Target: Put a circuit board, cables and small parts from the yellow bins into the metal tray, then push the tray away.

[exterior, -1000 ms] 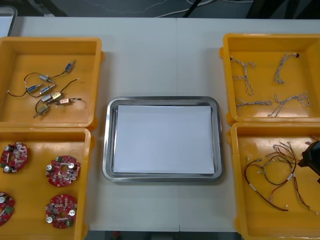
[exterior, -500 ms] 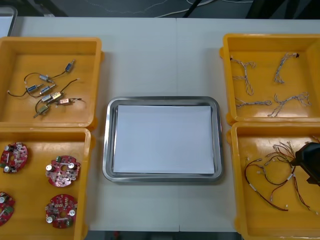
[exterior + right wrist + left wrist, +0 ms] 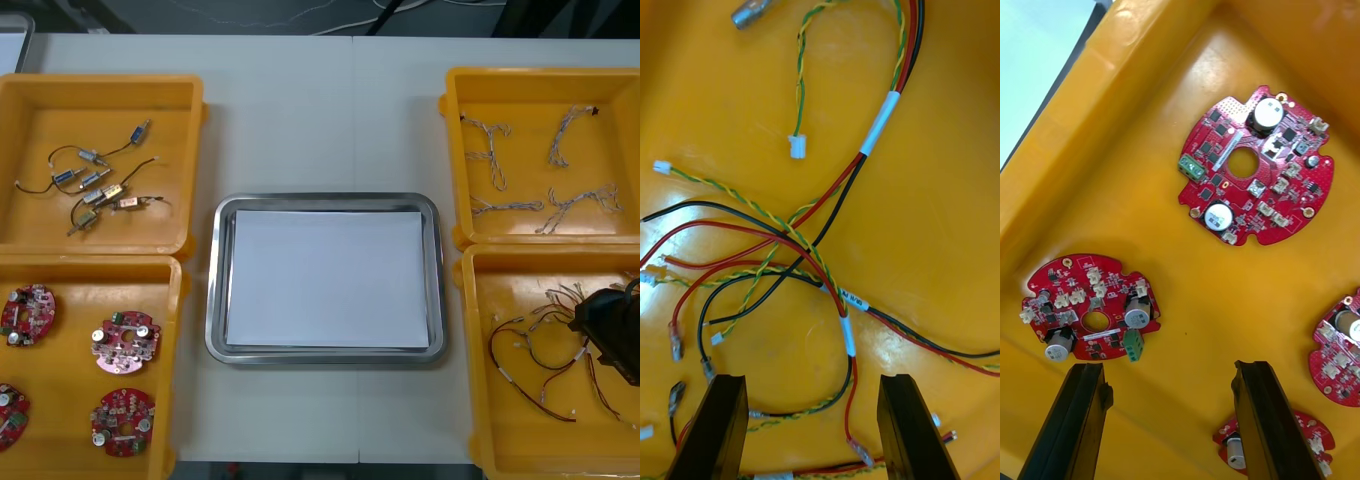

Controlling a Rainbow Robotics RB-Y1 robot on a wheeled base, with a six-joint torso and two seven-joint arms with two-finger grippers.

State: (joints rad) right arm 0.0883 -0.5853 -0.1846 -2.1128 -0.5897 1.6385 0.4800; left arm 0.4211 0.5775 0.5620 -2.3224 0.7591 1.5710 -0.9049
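Observation:
My right gripper (image 3: 600, 326) hangs over the near right yellow bin (image 3: 480, 360), above a tangle of red, yellow and black cables (image 3: 535, 355). In the right wrist view it (image 3: 814, 431) is open, its fingers (image 3: 719, 427) astride a red and black cable strand (image 3: 846, 330) without touching it. My left gripper (image 3: 1169, 424) is open too, above the bin floor among round red circuit boards (image 3: 1255, 169), with one board (image 3: 1090, 307) just beyond its finger. The metal tray (image 3: 325, 357), white inside, lies at the table's middle.
Several circuit boards (image 3: 126, 341) lie in the near left bin (image 3: 175, 350). The far left bin (image 3: 190, 150) holds small metal parts (image 3: 95, 185) on black wires. Twisted blue and white cables (image 3: 495, 150) lie in the far right bin (image 3: 452, 150).
My right gripper has come down lower over the cables in the near right bin. My left gripper has moved sideways and down too. Everything else stays where it was.

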